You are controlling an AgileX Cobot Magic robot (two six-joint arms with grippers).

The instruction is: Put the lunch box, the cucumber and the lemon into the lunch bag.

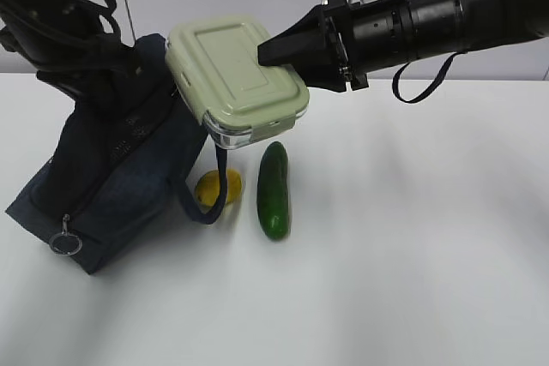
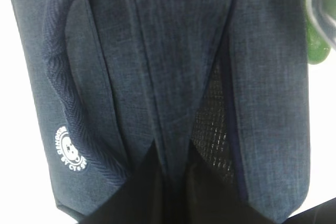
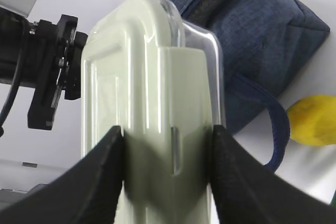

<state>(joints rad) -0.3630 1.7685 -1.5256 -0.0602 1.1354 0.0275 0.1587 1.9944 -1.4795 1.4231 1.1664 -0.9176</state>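
Nearest on the white counter [image 1: 412, 280], the metal ring pull [image 1: 65, 243] dangles at the near corner of the lunch bag [image 1: 111, 203], which sits at the left, dark navy, its top zipper parted to show a dark mesh lining. Just right of the bag lies the lemon [image 1: 212, 188], partly behind a drooping loop handle [image 1: 202, 207], and right of that the cucumber [image 1: 274, 190], lying lengthwise near to far, apart from the lemon. Up above them, the right hand [image 1: 268, 53] reaches in from the right and grips the lunch box [image 1: 236, 79] by its sage-green lid and clear base, both fingers [image 3: 100, 182] pressed flat on either side; the box hangs tilted in the air, its left end at the bag's far top edge. Farther left, the left hand [image 1: 124, 92] is pinched tight on the bag's fabric at the opening; the white round logo [image 2: 70, 149] shows on the bag's side.
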